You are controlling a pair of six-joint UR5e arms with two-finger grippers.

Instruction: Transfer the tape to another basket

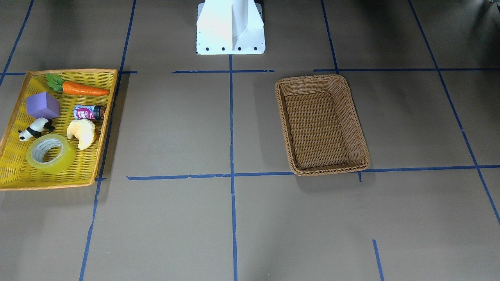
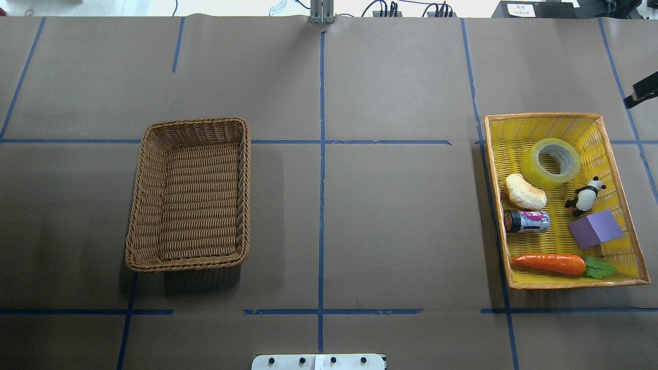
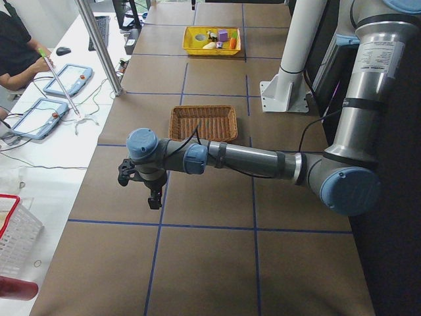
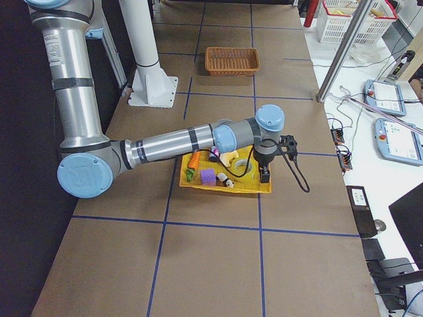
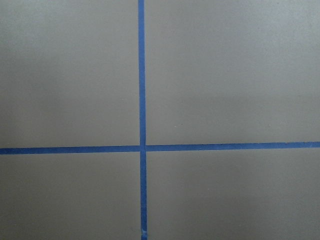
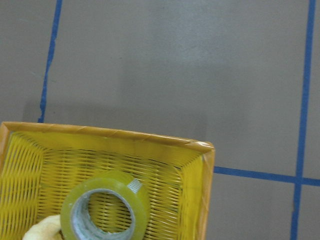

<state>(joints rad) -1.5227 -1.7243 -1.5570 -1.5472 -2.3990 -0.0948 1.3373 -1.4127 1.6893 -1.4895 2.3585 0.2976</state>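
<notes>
The tape [image 1: 50, 153] is a yellow-green roll lying flat in the yellow tray [image 1: 74, 71]. It also shows in the overhead view [image 2: 551, 163] and at the bottom of the right wrist view [image 6: 106, 207]. The brown wicker basket [image 2: 195, 122] stands empty on the other half of the table [image 1: 312, 79]. My right gripper [image 4: 264, 173] hangs high near the tray's far end, close to the tape; I cannot tell whether it is open or shut. My left gripper [image 3: 151, 194] hangs over bare table beyond the basket, seen only from the side, so I cannot tell its state.
The tray also holds a carrot [image 2: 549, 263], a purple cube [image 2: 596, 229], a toy panda [image 2: 585, 196], a small can [image 2: 527, 221] and a piece of bread [image 2: 524, 191]. The robot's white base [image 1: 230, 27] stands at the table's edge. A person [image 3: 13, 46] sits beside the table.
</notes>
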